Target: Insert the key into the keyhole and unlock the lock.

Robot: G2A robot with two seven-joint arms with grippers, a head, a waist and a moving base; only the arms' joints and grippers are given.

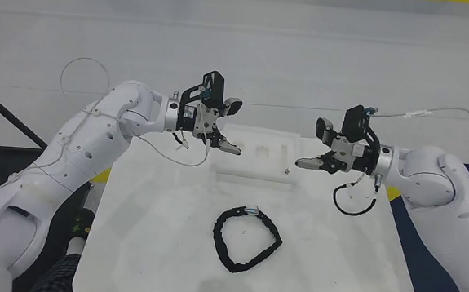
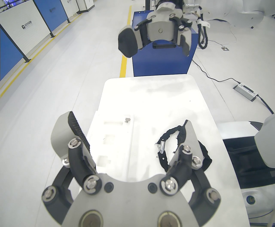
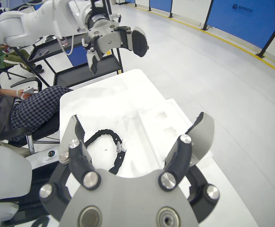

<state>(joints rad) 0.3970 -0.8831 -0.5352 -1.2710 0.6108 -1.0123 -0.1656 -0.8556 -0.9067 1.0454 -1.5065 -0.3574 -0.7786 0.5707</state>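
**Nothing picked up yet: key and lock both lie free**

The key lies on the white foam tray, close to the tray's near edge and toward its right end. No finger touches it. The lock, a black sleeved loop with a short metal barrel at the join, lies flat on the table. It sits just on your side of the tray, about midway between the two arms. I cannot make out which way the keyhole faces.

Your left gripper hangs above the left end of the tray, jaws spread wide and holding nothing. Your right gripper hangs above the right end, also wide open and empty, and it is the one nearer the key.

By my reading the task is at its very start. You have yet to grasp the key, steady the barrel of the lock, insert the key and turn it.
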